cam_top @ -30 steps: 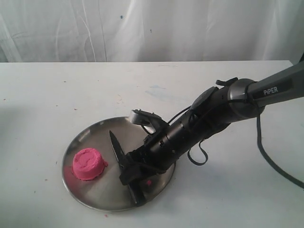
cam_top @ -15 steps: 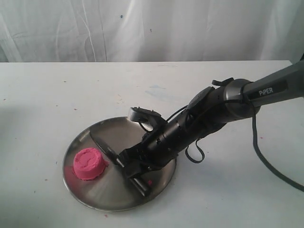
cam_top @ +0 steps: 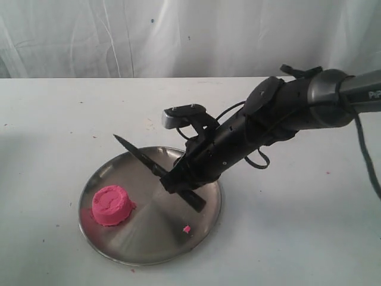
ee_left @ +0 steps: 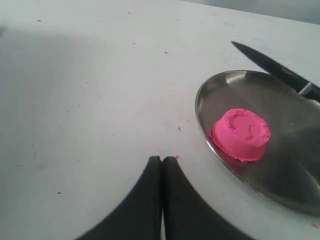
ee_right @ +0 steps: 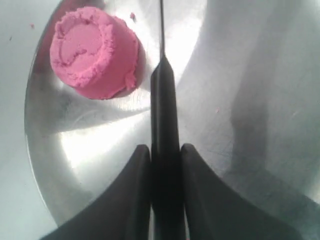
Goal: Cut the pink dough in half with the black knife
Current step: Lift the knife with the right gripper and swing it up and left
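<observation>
Exterior: right gripper (cam_top: 178, 183) clamps the slim black knife (cam_top: 140, 156) by its handle above the round steel plate (cam_top: 149, 253), tip toward ten o'clock; the round pink dough lump (cam_top: 111, 205) sits at the plate's nine o'clock. Left wrist: left gripper (ee_left: 162, 165) fingers pressed together, empty. Right wrist: dough just beside the blade

I see a round steel plate (cam_top: 149, 235) sitting on the white counter (cam_top: 53, 119), one small pink crumb (cam_top: 186, 229) lying near its rim, and a wrinkled white curtain (cam_top: 89, 36) hanging behind.
</observation>
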You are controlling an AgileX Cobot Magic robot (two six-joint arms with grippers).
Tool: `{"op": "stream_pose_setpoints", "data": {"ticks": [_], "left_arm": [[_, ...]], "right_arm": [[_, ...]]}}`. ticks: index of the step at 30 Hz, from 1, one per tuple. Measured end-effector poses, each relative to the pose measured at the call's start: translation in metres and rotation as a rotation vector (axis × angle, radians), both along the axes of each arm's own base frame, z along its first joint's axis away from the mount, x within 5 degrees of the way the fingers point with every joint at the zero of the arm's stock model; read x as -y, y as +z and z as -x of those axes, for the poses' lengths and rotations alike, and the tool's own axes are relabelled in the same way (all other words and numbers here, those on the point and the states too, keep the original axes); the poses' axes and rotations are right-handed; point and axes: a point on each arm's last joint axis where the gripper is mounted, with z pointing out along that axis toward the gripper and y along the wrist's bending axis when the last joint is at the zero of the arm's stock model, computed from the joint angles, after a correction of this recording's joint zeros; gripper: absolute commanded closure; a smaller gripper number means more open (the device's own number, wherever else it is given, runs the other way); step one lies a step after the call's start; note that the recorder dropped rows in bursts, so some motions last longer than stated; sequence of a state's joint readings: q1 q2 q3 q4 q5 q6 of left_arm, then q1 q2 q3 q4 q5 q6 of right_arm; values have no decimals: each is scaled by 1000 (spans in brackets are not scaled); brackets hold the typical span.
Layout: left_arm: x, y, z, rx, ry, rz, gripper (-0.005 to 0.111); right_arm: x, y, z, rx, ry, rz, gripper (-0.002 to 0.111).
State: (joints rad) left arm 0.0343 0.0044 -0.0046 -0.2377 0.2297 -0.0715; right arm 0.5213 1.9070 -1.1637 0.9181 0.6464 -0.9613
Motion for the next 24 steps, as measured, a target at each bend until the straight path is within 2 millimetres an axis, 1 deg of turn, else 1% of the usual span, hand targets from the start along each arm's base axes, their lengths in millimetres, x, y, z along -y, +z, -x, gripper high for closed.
{"op": "stream_pose_setpoints", "data": {"ticks": [6,9,11,17,24], "left_arm": [[0,0,0,0,0,0,107],[0,0,0,0,0,0,107],[0,0,0,0,0,0,107],[0,0,0,0,0,0,107],[0,0,0,0,0,0,107]], "right_arm": [[4,45,4,136,14,1,108],[1,69,10,217,66,32,108],[-3,81,17,258,114,58,108],[-27,105,42,356,237,106,108],[-61,129,63,492,310,49,108]]}}
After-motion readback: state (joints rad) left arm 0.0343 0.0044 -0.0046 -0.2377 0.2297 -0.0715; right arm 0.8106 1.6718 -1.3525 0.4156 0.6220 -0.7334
